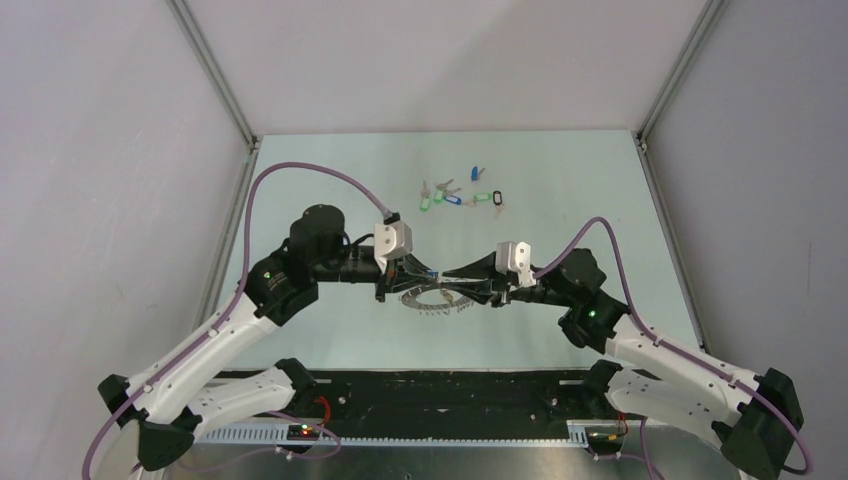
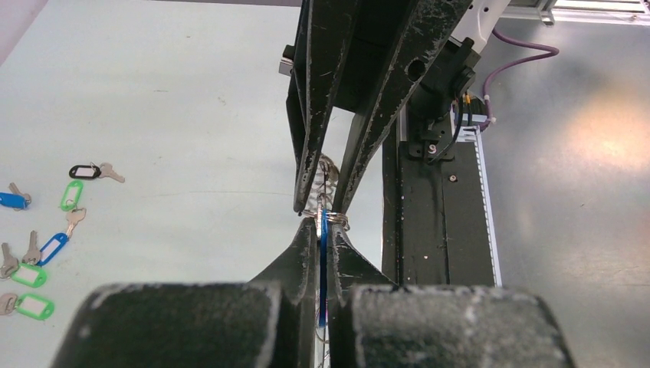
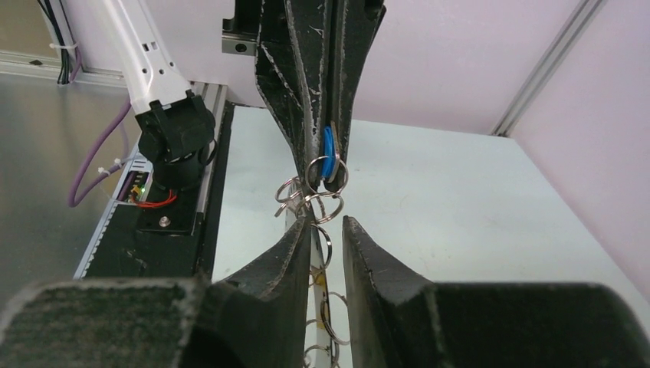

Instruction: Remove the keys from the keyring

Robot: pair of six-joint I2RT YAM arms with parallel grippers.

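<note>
The keyring (image 1: pixel 432 300), a thin silver hoop fringed with small keys, hangs between both grippers well above the table. My left gripper (image 1: pixel 420 274) (image 2: pixel 323 224) is shut on a blue plastic tag (image 2: pixel 323 264) whose small split ring (image 2: pixel 334 220) sits at its fingertips. The right wrist view shows that tag (image 3: pixel 329 153) pinched edge-on. My right gripper (image 1: pixel 450 276) (image 3: pixel 328 222) faces it tip to tip, its jaws slightly apart. The hoop (image 3: pixel 316 264) runs through that gap against the left finger (image 3: pixel 295 253), not clamped.
Several loose keys with green, blue and black tags (image 1: pixel 455 195) lie on the table at the back; they also show in the left wrist view (image 2: pixel 38 230). A black base strip (image 1: pixel 420 390) runs along the near edge. Grey walls enclose the table.
</note>
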